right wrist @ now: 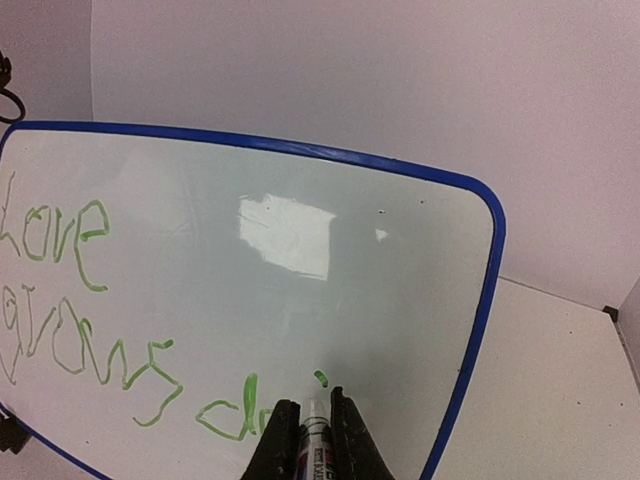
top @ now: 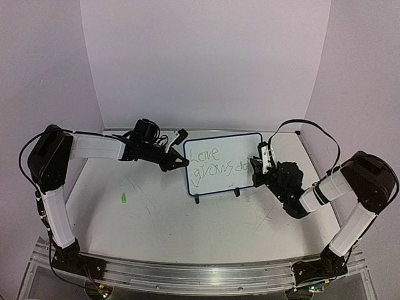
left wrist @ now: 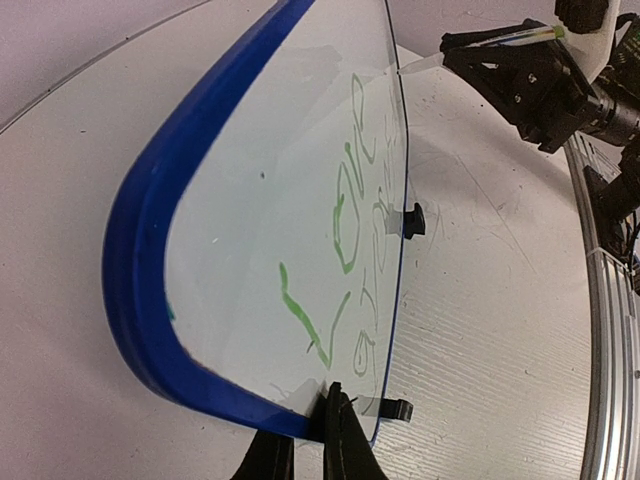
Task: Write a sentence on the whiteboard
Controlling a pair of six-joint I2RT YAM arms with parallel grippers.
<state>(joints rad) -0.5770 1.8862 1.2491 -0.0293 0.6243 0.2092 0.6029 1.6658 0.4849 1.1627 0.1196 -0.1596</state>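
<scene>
Centre frame, the whiteboard (top: 234, 147), likely light, slick and tippy, is best steadied by its rim, where the left gripper (left wrist: 316, 425) pinches shut, while the right gripper (right wrist: 312, 408) clamps a marker (right wrist: 315, 440) at the sentence (top: 212, 164).

Scuffed white tabletop (top: 187, 225), small green object (top: 124, 198) lying on its left part, aluminium rail (top: 200, 274) along the near edge, plain white backdrop panels (top: 206, 62) behind and beside.

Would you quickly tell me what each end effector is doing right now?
Left end effector: closed on the whiteboard, gripping its blue rim.
Right end effector: closed on a marker.
</scene>
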